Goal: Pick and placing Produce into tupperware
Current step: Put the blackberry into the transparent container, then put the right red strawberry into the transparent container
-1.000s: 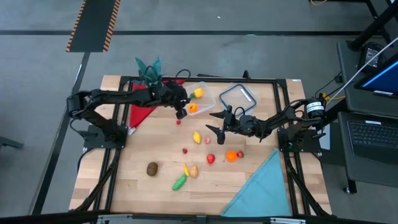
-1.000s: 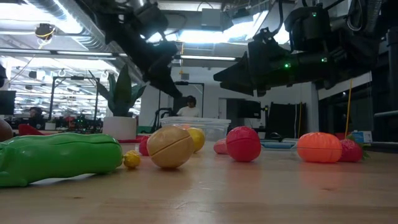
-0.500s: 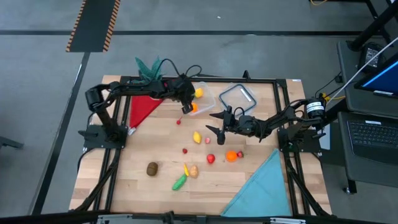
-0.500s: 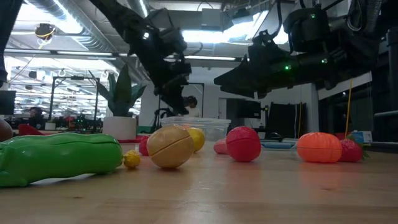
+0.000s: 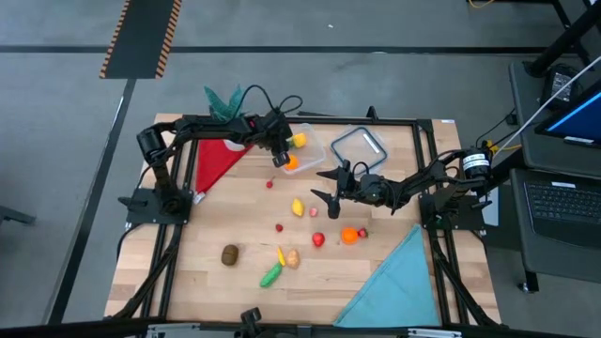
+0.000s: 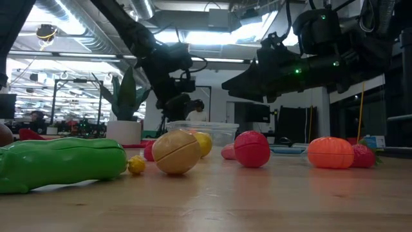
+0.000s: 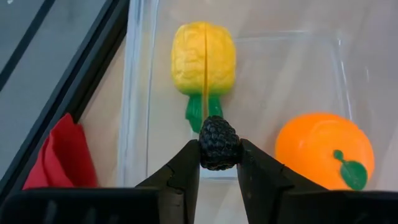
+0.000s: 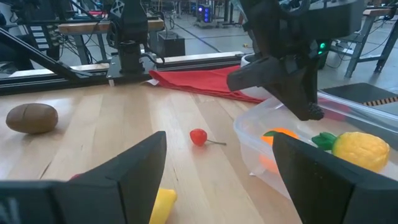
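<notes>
On the bench (image 5: 244, 282), a dark berry (image 7: 218, 144) is pinched by the left pincer (image 7: 218, 163) above the container (image 7: 140, 93); release should come well inside its rim. The right pincer (image 5: 326, 185) is held open mid-frame.

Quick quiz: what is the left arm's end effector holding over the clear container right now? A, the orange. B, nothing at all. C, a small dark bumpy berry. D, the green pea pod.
C. In the left wrist view the left end effector pinches a small dark bumpy berry above the clear container, where the yellow fruit and the orange already lie.
</notes>
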